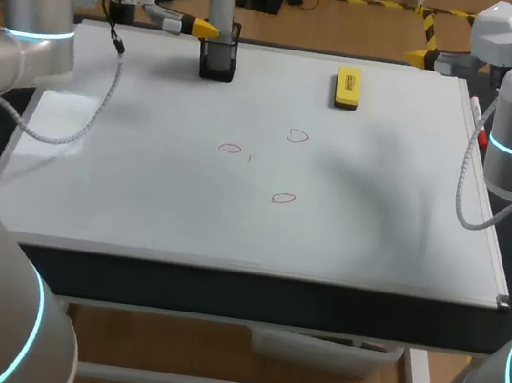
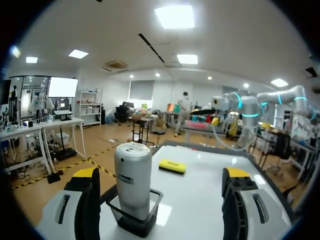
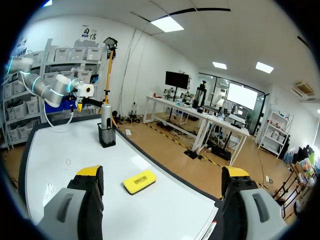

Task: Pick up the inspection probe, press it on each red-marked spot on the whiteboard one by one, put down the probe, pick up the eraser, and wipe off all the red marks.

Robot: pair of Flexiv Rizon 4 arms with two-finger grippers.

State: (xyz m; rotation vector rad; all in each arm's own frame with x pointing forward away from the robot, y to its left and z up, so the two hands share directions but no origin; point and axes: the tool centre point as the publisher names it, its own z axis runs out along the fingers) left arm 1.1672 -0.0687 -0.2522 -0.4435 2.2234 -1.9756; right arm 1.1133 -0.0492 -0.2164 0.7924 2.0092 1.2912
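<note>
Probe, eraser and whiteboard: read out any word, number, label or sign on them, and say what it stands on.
No text here can be read for certain.
Probe: a dark mark on its top cap and a small label on its side, both too small to read.
Eraser: dark print on its yellow face, too blurred to read.
Whiteboard: only three red marks, drawn loops, no writing.

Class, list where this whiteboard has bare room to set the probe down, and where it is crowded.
Free on the whiteboard: the near strip before the red marks, the left side. Crowded: the far edge, with probe, holder, eraser.
</note>
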